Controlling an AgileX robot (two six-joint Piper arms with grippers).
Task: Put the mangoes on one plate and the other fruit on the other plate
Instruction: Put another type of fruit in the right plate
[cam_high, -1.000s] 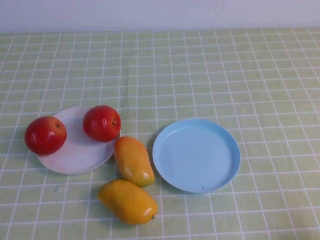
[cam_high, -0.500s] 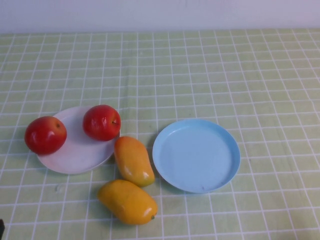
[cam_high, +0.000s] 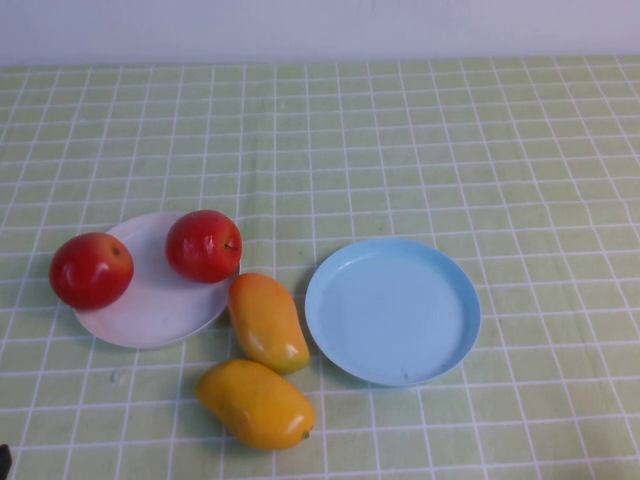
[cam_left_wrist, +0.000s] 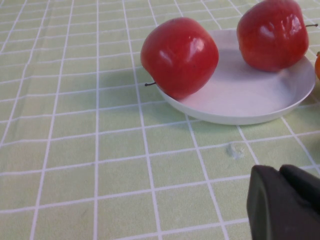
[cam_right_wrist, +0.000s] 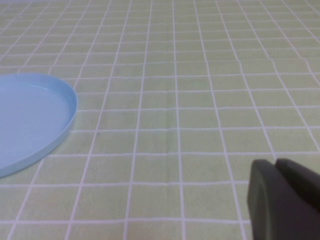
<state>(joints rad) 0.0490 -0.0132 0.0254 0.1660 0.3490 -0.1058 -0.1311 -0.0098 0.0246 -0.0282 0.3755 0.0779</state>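
Note:
Two red apples show in the high view. One apple (cam_high: 203, 245) sits on the white plate (cam_high: 155, 300); the other apple (cam_high: 91, 269) leans on that plate's left rim. Two mangoes lie on the cloth: one mango (cam_high: 267, 321) between the plates, the other mango (cam_high: 255, 402) nearer the front. The light blue plate (cam_high: 392, 310) holds nothing. My left gripper (cam_left_wrist: 279, 172) hovers shut and empty over the cloth, short of the white plate (cam_left_wrist: 240, 95) and both apples (cam_left_wrist: 180, 56) (cam_left_wrist: 272, 32). My right gripper (cam_right_wrist: 276, 166) is shut and empty, off to the side of the blue plate (cam_right_wrist: 30, 120).
A green checked tablecloth (cam_high: 420, 140) covers the table up to a pale wall at the back. A small scuff mark (cam_left_wrist: 234, 149) lies on the cloth just before the white plate.
A dark sliver of the left arm has come into the bottom left corner of the high view. Fruit and plates have not moved.

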